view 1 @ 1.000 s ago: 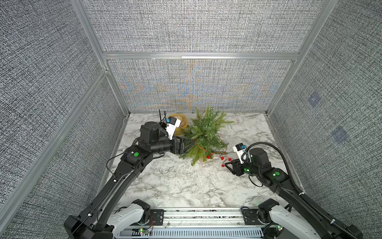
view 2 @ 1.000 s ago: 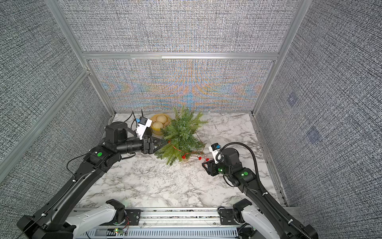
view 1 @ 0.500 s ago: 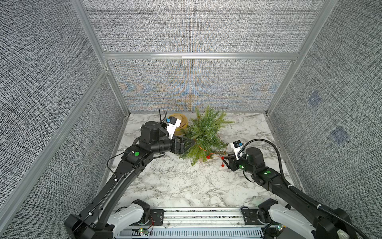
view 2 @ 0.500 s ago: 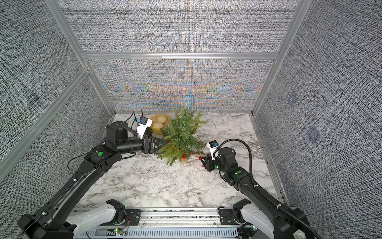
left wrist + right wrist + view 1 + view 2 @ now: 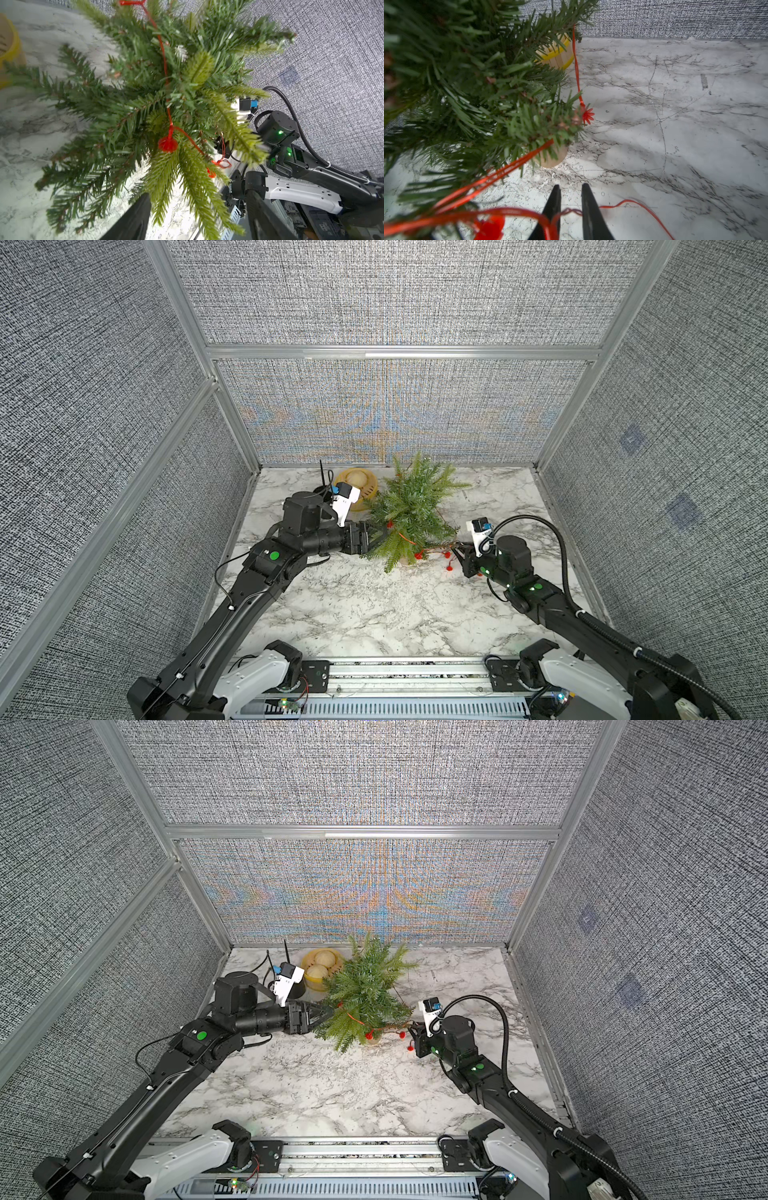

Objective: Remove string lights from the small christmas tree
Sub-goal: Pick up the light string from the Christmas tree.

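1. The marble table (image 5: 374, 614) carried it all, with a yellow basket (image 5: 368, 489) near the back wall.
2. The tree (image 5: 411, 506) stood on its tan base (image 5: 552, 158), just beside that basket.
3. The left gripper (image 5: 374, 538) sat in the low branches, jaws spread wide, clamping nothing.
4. The right gripper (image 5: 570, 187) hung low on the tree's other side, jaws nearly together. The string lights (image 5: 517, 212) crossed the slim gap; pinched or not, I couldn't tell.
5. The string lights ran from the branches down past the base onto the table.

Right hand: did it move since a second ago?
Yes. The right hand slid a little toward the back wall, hardly sideways.
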Tool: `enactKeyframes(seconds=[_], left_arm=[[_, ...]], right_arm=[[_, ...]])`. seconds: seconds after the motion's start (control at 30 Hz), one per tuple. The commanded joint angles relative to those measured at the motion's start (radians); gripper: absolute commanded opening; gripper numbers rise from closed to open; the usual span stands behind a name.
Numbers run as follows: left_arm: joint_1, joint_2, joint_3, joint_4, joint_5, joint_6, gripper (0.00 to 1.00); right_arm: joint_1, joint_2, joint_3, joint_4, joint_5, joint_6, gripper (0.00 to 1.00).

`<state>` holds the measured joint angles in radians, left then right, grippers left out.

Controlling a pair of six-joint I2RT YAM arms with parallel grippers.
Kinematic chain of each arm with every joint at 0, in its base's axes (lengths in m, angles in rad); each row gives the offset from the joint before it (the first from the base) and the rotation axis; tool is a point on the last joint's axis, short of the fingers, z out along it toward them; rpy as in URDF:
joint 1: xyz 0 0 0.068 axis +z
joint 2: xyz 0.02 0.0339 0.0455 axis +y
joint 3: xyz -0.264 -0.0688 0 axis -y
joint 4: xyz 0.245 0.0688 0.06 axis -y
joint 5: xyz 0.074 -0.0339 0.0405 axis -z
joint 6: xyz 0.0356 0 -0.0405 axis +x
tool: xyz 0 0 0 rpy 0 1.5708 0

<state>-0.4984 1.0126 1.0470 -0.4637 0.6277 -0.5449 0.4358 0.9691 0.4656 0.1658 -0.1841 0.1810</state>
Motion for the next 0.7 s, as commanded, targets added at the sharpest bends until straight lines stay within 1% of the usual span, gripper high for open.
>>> enactKeyframes(seconds=[0.0,0.2,0.37,0.43,0.57,0.67], left_arm=[[-0.009,-0.025,-0.033,0.047,0.003,-0.076,0.73],[-0.071,-0.044,-0.034,0.065,-0.021,-0.114,0.73],[-0.113,-0.051,-0.013,0.068,-0.051,-0.123,0.72],[-0.128,-0.055,-0.012,0.082,-0.069,-0.148,0.72],[-0.201,-0.039,0.009,0.103,-0.112,-0.186,0.71],[-0.234,-0.028,0.018,0.112,-0.147,-0.218,0.72]], right_arm=[[0.0,-0.024,0.029,-0.078,0.041,-0.008,0.1],[0.001,-0.121,0.078,-0.211,0.071,-0.008,0.0],[0.002,-0.174,0.145,-0.322,0.085,-0.019,0.0],[0.005,-0.191,0.18,-0.368,0.075,-0.026,0.0],[0.014,-0.211,0.258,-0.454,0.017,-0.04,0.0],[0.029,-0.223,0.32,-0.519,-0.043,-0.059,0.0]])
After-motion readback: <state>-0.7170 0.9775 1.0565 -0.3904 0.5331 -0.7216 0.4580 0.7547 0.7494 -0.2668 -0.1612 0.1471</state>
